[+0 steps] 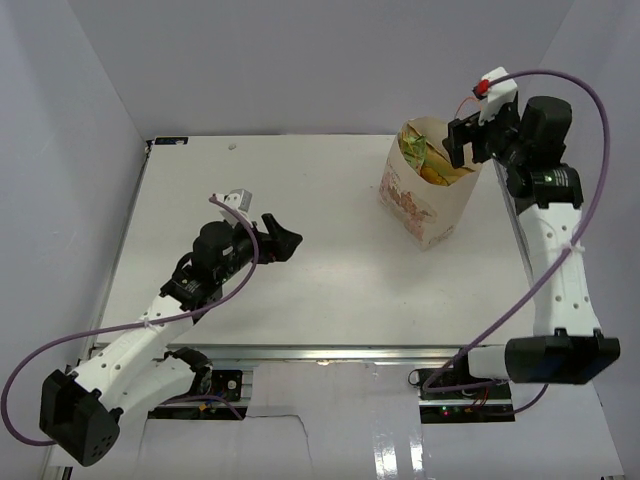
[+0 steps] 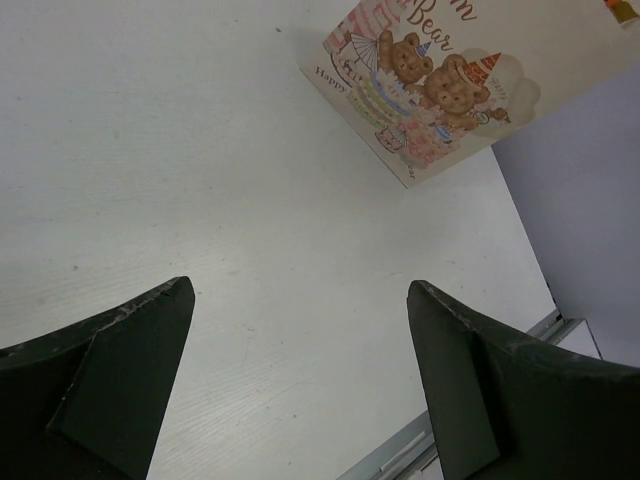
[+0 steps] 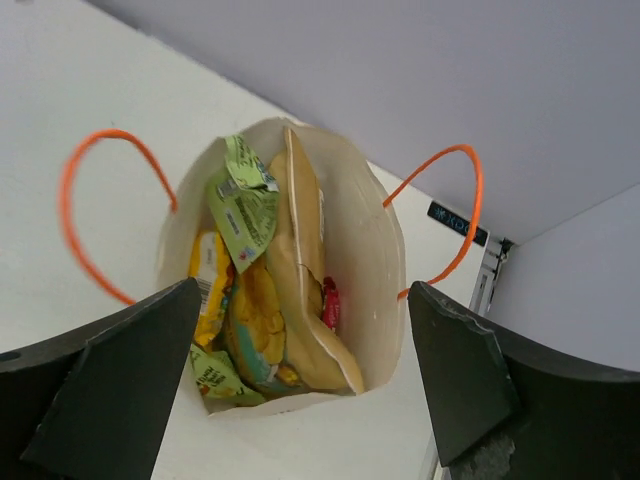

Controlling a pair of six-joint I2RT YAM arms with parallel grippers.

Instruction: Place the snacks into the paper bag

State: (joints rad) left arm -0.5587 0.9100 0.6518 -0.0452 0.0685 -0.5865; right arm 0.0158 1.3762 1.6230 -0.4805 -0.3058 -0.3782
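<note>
The cream paper bag [image 1: 425, 195] stands upright at the back right of the table, with reddish bear print on its side [image 2: 430, 85]. In the right wrist view its mouth [image 3: 385, 270] is open with orange loop handles [image 3: 70, 215] spread out. Inside are the tan-gold chip bag [image 3: 300, 270], green packets [image 3: 242, 205], a yellow packet [image 3: 207, 270] and a red-pink packet [image 3: 331, 303]. My right gripper [image 1: 462, 140] hovers open and empty above the bag's mouth. My left gripper [image 1: 280, 238] is open and empty over the table's middle left.
The white table [image 1: 300, 290] has a metal rail along its near edge [image 1: 330, 355]. Grey walls enclose the back and sides. A purple cable [image 1: 590, 130] loops from the right arm.
</note>
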